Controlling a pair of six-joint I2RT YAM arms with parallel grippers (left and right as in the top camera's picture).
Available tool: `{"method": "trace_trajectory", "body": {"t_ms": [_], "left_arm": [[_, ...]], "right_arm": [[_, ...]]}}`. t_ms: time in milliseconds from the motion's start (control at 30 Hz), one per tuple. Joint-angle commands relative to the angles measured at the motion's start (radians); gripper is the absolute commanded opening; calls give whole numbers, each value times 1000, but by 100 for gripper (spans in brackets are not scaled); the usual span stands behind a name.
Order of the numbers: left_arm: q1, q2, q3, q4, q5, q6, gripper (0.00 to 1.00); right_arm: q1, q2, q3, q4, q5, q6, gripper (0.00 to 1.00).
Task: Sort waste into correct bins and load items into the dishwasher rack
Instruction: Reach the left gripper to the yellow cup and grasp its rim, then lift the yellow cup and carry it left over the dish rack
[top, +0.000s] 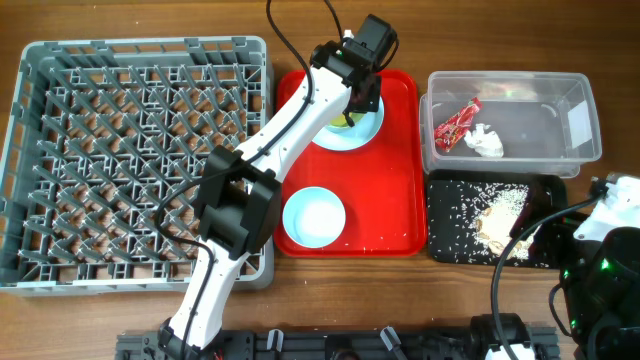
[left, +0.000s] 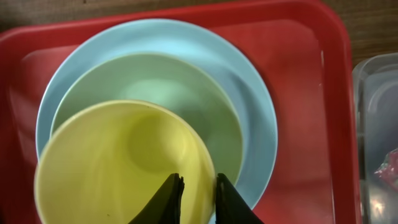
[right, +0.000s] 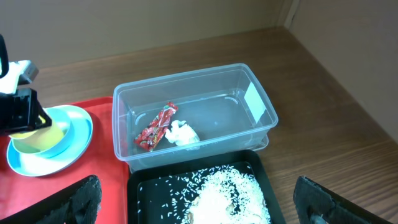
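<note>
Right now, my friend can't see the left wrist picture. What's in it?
A yellow-green cup fills the front, its rim between the closing fingers of the dark end effector. It sits over a light-blue plate on a red tray, with a clear tub at the right edge.

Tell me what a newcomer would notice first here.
The big grey rack fills the left side of the view. Beside it on the red tray, the left gripper is closing on the rim of a yellow cup over a blue plate. On the right, a wrapper and napkin lie in the clear tub, rice in the black tray.
</note>
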Motion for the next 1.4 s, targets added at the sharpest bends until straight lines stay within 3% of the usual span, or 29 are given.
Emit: {"method": "trace_trajectory", "body": {"t_ms": [0, 167, 267, 300, 400, 600, 833, 933, 1033, 1133, 1367], "left_arm": [[-14, 15, -24, -10, -17, 5, 17], [-15, 15, -63, 17, -18, 5, 18], [-14, 15, -63, 34, -27, 5, 9], [-14, 15, -62, 42, -53, 5, 4], [-14, -5, -56, 65, -205, 5, 4], [-13, -212, -39, 29, -241, 14, 4], [154, -563, -39, -87, 270, 113, 4], [356, -603, -39, -153, 678, 235, 4], [566, -566, -40, -242, 951, 319, 4], [686, -487, -40, -293, 1133, 384, 4], [827, -213, -40, -357, 1488, 477, 4]], "right_arm": [[3, -4, 6, 2, -6, -13, 100], [3, -3, 6, 2, -6, -12, 100], [3, -4, 6, 2, -6, -12, 100], [3, -3, 6, 2, -6, -13, 100], [3, -3, 6, 2, -6, -12, 100], [3, -3, 6, 2, -6, -13, 100], [3, -4, 6, 2, -6, -12, 100], [3, -4, 6, 2, -6, -12, 100], [3, -4, 6, 2, -6, -13, 100], [3, -3, 6, 2, -6, -13, 100], [3, -3, 6, 2, -6, -13, 100]]}}
